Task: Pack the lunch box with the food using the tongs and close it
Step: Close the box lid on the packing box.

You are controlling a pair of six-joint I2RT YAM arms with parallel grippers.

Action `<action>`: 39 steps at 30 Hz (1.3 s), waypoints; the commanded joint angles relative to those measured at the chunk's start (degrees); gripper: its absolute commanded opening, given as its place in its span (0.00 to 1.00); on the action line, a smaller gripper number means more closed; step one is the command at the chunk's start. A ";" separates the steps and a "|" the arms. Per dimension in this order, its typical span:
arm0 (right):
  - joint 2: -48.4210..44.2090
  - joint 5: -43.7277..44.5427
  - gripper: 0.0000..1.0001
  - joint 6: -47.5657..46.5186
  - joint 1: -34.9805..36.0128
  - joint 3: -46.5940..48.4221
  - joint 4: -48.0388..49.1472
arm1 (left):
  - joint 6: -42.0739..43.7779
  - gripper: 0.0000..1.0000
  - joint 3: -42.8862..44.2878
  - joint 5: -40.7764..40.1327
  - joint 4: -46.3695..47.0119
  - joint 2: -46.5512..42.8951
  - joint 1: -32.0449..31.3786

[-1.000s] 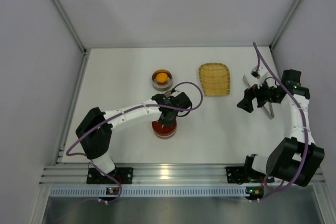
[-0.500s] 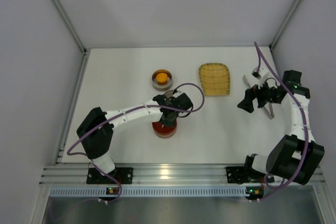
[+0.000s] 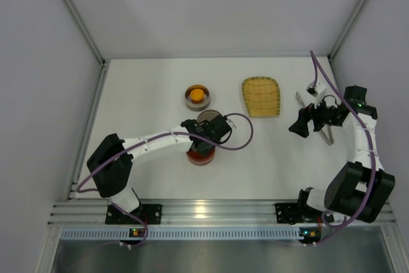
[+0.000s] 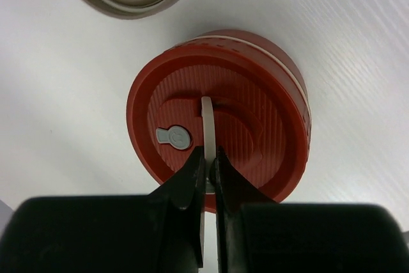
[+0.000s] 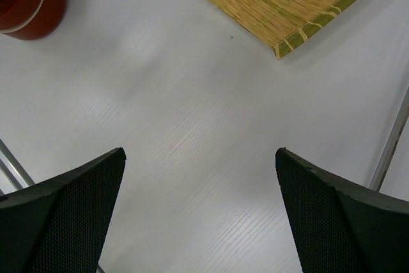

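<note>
- Progress looks late: the red lunch box (image 4: pixel 305 129) stands with its lid (image 4: pixel 255 87) on, so whatever is inside is hidden.
- Left gripper (image 4: pixel 208 151) is pinched tight on the lid's white tab (image 4: pixel 206 110); I judge this to be the closing step.
- Orange piece (image 3: pixel 197 94) sits in a small tin (image 3: pixel 188 100) at twelve o'clock from the box; the red pieces are not visible.
- Tongs (image 3: pixel 298 99) lie untouched at three o'clock, partly under the right gripper (image 5: pixel 199 151), whose jaws gape wide and empty.
- Left to do, in my judgement: closing the red lid, then putting the lid on the small tin.
</note>
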 commanded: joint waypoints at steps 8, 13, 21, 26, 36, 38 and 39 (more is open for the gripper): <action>0.09 -3.27 1.00 -3.67 -1.07 1.63 -2.62 | 35.52 0.00 -11.90 40.30 -3.30 -9.71 2.65; 0.53 -4.14 0.99 -3.49 -1.07 2.50 -2.97 | 47.15 0.00 -12.78 44.64 -10.76 -10.60 2.83; 0.62 -4.32 0.99 -4.55 -1.07 3.47 -4.64 | 67.62 0.00 -17.87 40.08 -16.77 -10.95 3.36; 0.80 -4.41 0.99 -5.16 -1.07 3.47 -5.43 | 74.49 0.00 -19.73 35.41 -17.90 -13.50 4.14; 1.06 -5.29 0.99 -5.43 -1.07 3.74 -5.87 | 76.87 0.04 -13.06 37.69 -27.21 -11.31 6.52; 0.97 -5.29 0.99 -5.51 -1.07 3.82 -6.05 | 77.14 0.13 -11.30 38.31 -29.24 -10.86 6.52; 0.97 -5.29 0.99 -5.51 -1.07 3.82 -6.14 | 77.23 0.19 -10.86 38.66 -29.59 -10.86 6.52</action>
